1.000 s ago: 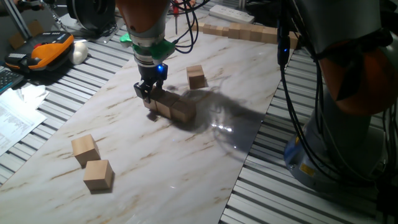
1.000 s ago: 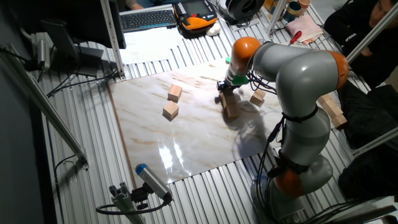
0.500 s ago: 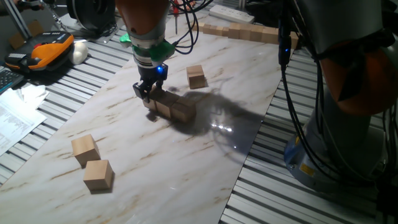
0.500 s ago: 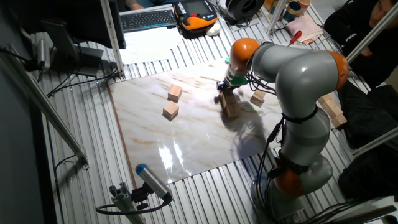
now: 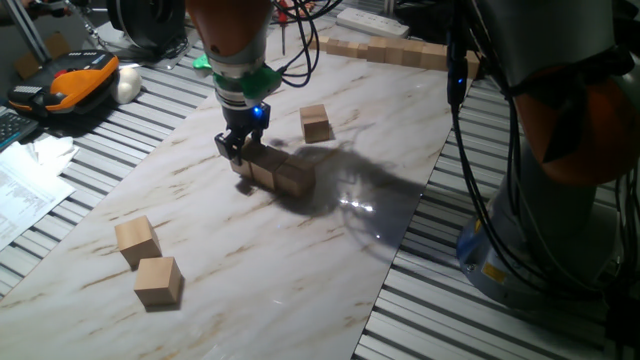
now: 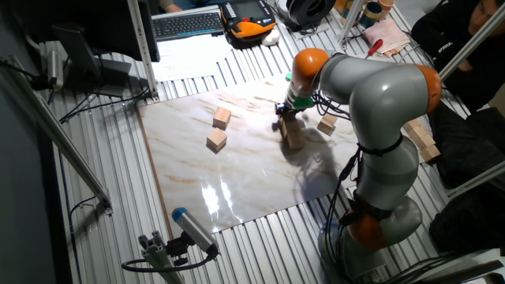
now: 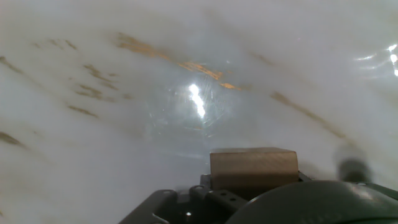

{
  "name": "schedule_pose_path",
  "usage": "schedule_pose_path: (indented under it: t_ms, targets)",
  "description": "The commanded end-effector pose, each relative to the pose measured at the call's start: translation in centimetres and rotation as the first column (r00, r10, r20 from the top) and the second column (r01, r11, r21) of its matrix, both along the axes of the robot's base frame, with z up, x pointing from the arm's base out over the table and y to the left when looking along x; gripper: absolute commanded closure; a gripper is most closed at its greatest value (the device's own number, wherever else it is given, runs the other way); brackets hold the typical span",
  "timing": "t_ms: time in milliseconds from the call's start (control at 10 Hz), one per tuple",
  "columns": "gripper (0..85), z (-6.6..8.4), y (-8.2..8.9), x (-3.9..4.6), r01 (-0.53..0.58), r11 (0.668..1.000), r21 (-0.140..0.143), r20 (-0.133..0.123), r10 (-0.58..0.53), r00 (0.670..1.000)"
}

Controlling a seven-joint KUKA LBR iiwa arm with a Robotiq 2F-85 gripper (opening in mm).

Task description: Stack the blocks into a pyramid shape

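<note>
My gripper (image 5: 240, 152) stands low over the marble board (image 5: 260, 250), its fingers around a tan block (image 7: 252, 168) at the left end of a short row of blocks (image 5: 283, 176). The jaws look shut on that block. The row (image 6: 282, 125) also shows in the other fixed view (image 6: 293, 138), under the gripper. One loose block (image 5: 315, 123) lies just behind the row. Two more blocks (image 5: 137, 240) (image 5: 158, 281) lie close together at the front left of the board; they also show in the other fixed view (image 6: 222, 117) (image 6: 216, 140).
A long joined row of tan cubes (image 5: 390, 50) lies at the board's far edge. An orange device (image 5: 75, 80) and papers (image 5: 20, 190) sit off the board to the left. The arm's base (image 6: 379, 229) and hanging cables (image 5: 455, 70) stand at the right.
</note>
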State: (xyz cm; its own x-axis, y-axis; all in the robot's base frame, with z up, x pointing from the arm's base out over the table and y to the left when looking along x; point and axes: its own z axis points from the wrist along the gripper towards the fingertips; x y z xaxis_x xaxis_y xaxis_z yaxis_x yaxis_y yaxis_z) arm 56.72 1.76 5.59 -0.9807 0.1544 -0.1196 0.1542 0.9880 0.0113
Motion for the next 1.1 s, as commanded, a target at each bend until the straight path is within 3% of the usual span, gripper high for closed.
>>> schedule_pose_path:
  t_ms: [0,100,200,400,500,800,1000]
  targets:
    - [34.0,0.0,0.0,0.00,0.000,1.000,0.000,0.000,0.000,1.000]
    - [34.0,0.0,0.0,-0.01,0.005,1.000,-0.002,-0.006,-0.005,1.000]
    - [34.0,0.0,0.0,-0.02,0.030,0.999,0.027,-0.064,-0.028,0.998]
    - [34.0,0.1,0.0,-0.03,0.032,0.999,0.021,-0.065,-0.030,0.997]
    - [17.0,0.0,0.0,-0.05,0.035,0.999,0.019,-0.065,-0.034,0.997]
    - [17.0,0.1,0.0,-0.05,0.049,0.999,0.014,-0.063,-0.048,0.997]
    - [17.0,1.2,-0.1,0.17,0.053,0.998,0.016,-0.064,-0.052,0.997]
